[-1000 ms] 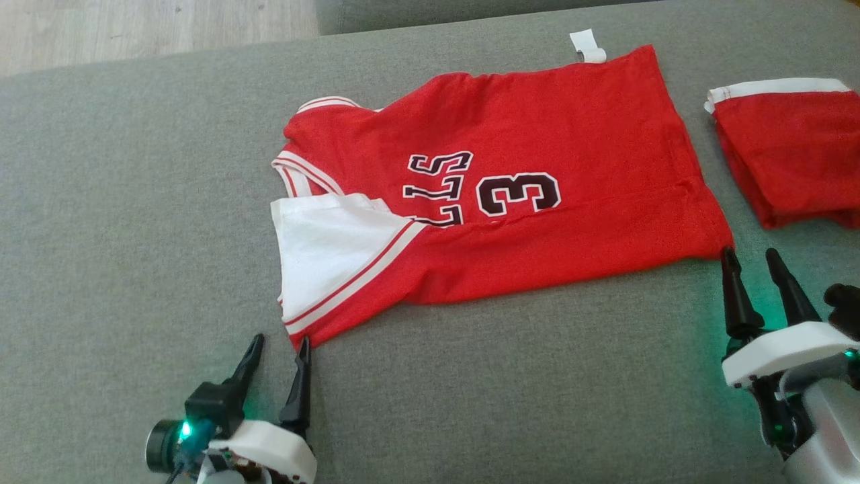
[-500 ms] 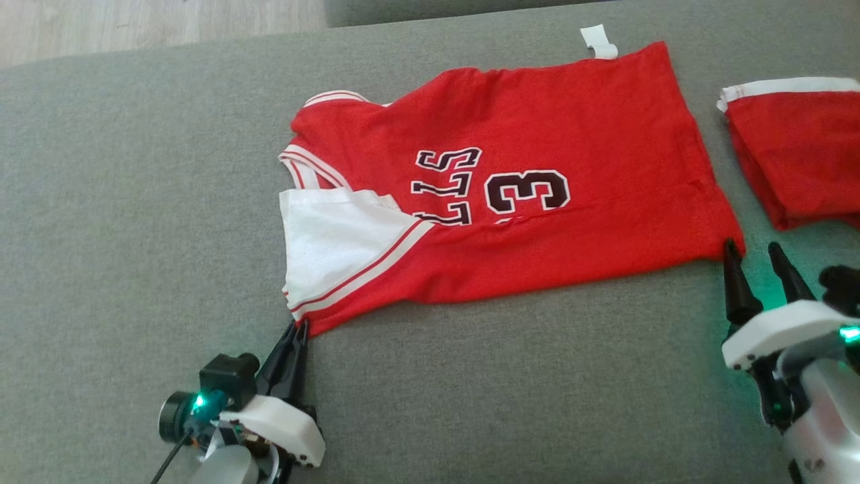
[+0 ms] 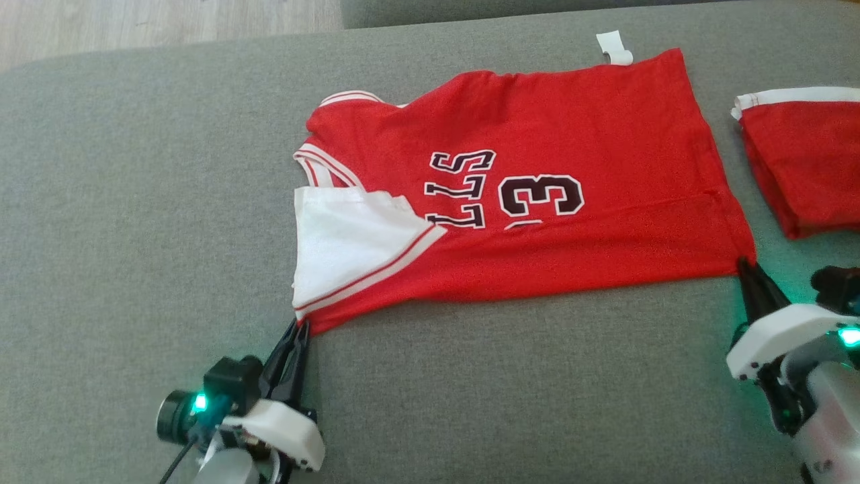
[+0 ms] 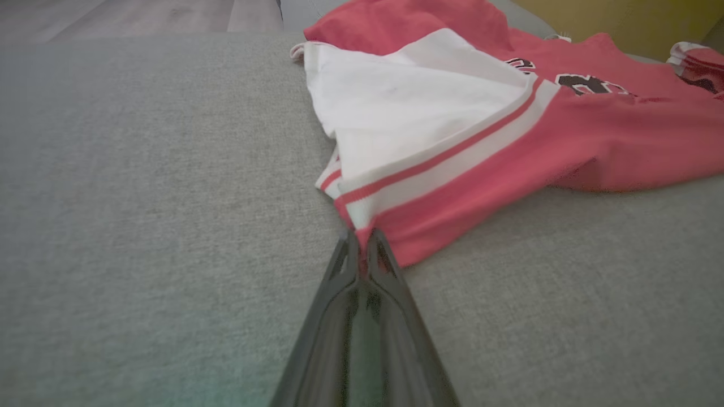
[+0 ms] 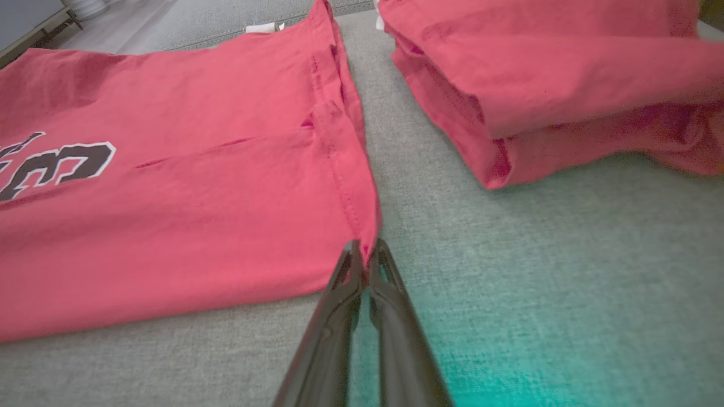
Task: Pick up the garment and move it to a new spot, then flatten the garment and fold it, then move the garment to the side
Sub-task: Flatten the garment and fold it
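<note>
The garment is a red jersey with black lettering and a white striped flap, lying flat on the grey sofa seat, its near long edge folded up over its middle. My left gripper is shut on the jersey's near left corner by the white stripes. At the near right, my right gripper is shut on the jersey's hem corner. Both pairs of fingers lie low against the cushion.
A second red garment, folded with a white band, lies at the right edge of the seat, close to the jersey's hem. A white tag sticks out at the jersey's far edge. Wooden floor shows beyond the sofa.
Both grippers were open at the jersey's near corners a second ago; the left shut on its corner first, then the right. The camera has shifted slightly.
</note>
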